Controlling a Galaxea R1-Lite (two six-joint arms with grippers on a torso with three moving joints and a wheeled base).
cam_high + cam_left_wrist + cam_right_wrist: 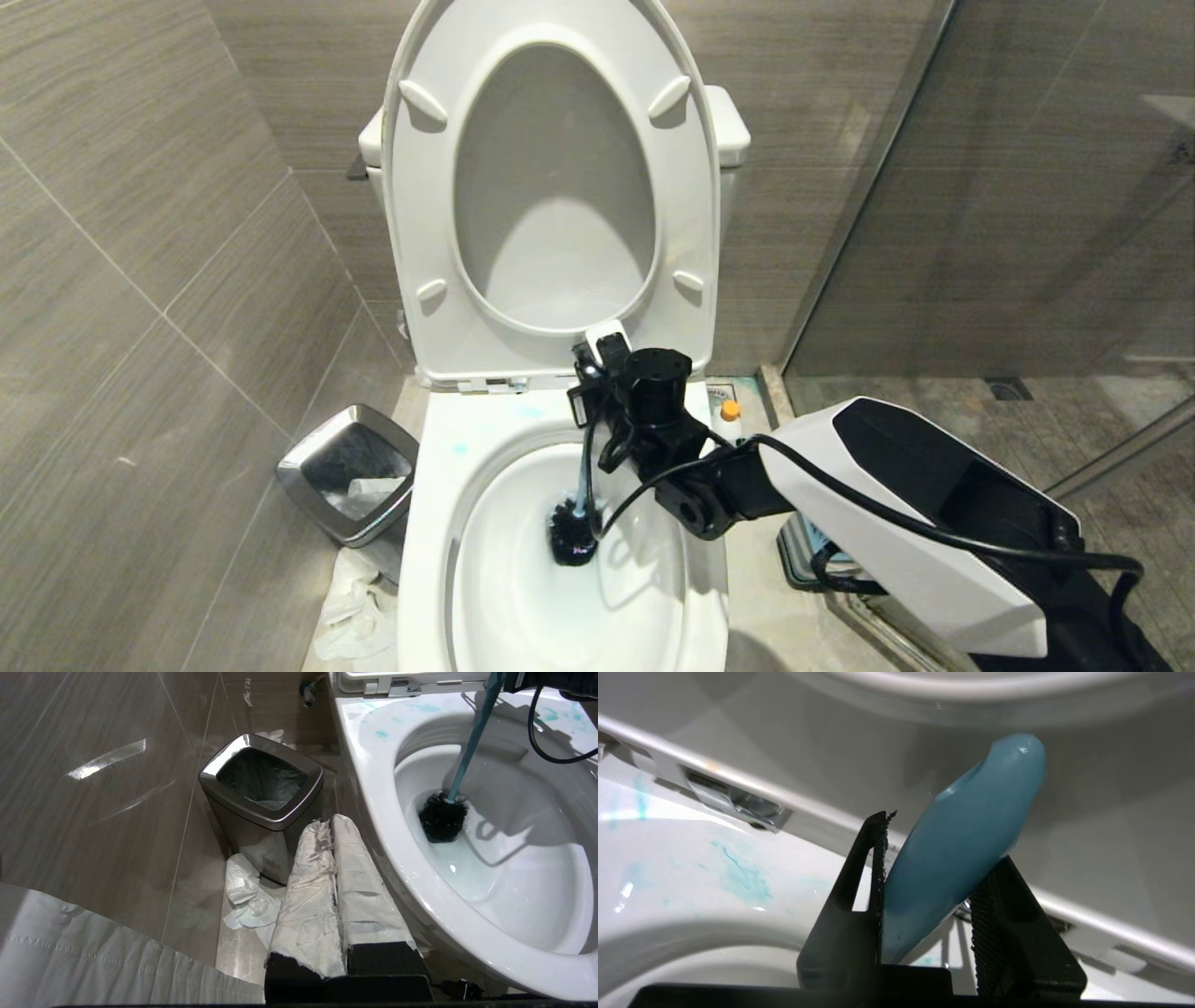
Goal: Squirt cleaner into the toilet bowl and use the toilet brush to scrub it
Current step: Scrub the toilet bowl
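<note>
Inside the toilet bowl (425,523), the toilet brush (573,532) stands with its bristle head in the water, handle clamped in the right gripper (927,891). Blue smears on the rim suggest squirting is done and scrubbing is under way; the cleaner (729,417) stands on the floor beside the bowl. The left gripper (332,858), pressed shut on nothing, hangs parked near the bin (261,793).

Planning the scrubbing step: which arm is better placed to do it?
The right. Its gripper is already around the toilet brush handle, bristles down in the toilet bowl. The left gripper hangs shut beside the bowl, empty.
</note>
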